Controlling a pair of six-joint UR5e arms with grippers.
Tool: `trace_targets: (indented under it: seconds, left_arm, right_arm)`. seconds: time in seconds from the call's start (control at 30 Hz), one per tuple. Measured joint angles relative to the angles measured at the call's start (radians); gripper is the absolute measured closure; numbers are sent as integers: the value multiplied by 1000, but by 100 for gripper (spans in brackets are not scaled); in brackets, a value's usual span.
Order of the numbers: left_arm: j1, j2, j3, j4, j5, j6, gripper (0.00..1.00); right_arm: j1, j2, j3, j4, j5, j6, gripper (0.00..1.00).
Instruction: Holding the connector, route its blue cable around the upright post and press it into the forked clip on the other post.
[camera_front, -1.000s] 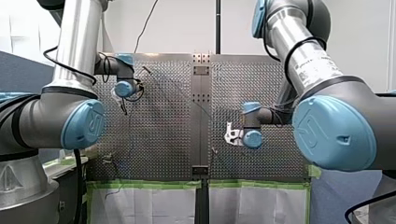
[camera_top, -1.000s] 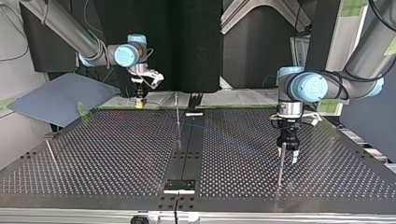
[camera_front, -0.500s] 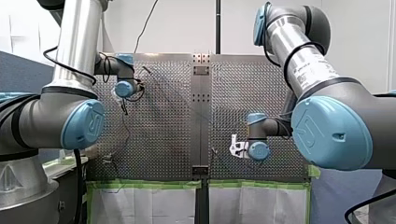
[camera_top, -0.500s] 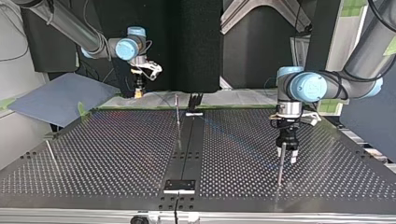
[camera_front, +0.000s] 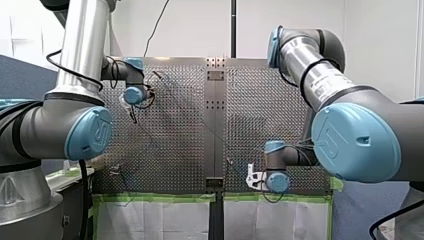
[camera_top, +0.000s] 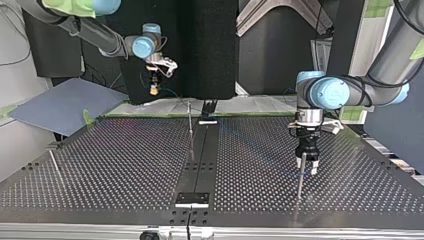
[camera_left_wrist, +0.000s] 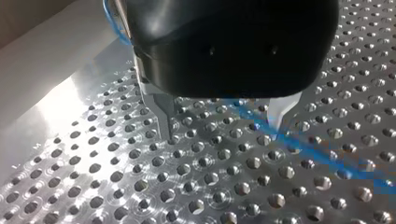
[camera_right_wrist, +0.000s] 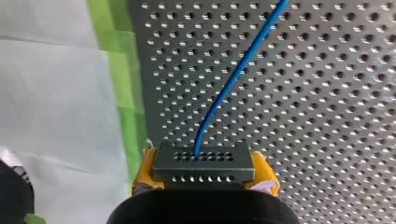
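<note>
My right gripper (camera_right_wrist: 205, 173) is clamped on the connector (camera_right_wrist: 203, 161) between yellow pads (camera_right_wrist: 266, 175), raised past the table's (camera_top: 100, 165) far edge in the top view. The blue cable (camera_right_wrist: 236, 74) runs back across the holes past my left gripper (camera_left_wrist: 224, 116), whose fingers (camera_left_wrist: 162, 114) stand apart on nothing. Held this high, I reckon the cable could ride over the thin post (camera_top: 190, 122) instead of around it, or tension could twist the connector before the forked clip (camera_top: 209, 107).
</note>
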Motion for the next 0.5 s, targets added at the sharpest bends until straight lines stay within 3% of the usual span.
trace_targets:
  seconds: [0.27,0.5]
  left_arm:
    - [-1,0,0,-2,0,0,0]
    - [-1,0,0,-2,0,0,0]
  right_arm:
    - [9,85,0,-75,-34,-22,100]
    - [22,119,0,-96,-69,-28,100]
